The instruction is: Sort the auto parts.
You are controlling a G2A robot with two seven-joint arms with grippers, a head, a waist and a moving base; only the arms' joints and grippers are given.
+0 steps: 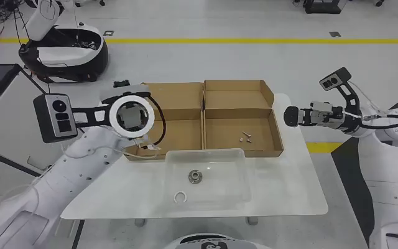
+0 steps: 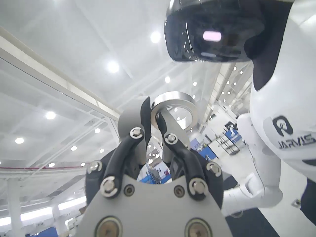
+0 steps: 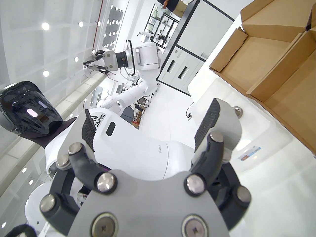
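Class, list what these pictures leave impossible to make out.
Top view: the silver metal ring in the left pincer hides part of the left brown cardboard box.
Top view: the small metal fasteners in the right brown cardboard box are too small to identify.
Right wrist view: the right pincer covers part of the round metal part in the clear plastic tray.

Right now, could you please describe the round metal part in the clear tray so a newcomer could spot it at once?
Find the clear tray on the white table, beside the cardboard boxes. The round metal part lies near its middle. Unlike the thin pale ring nearby, it is dark grey and chunky.
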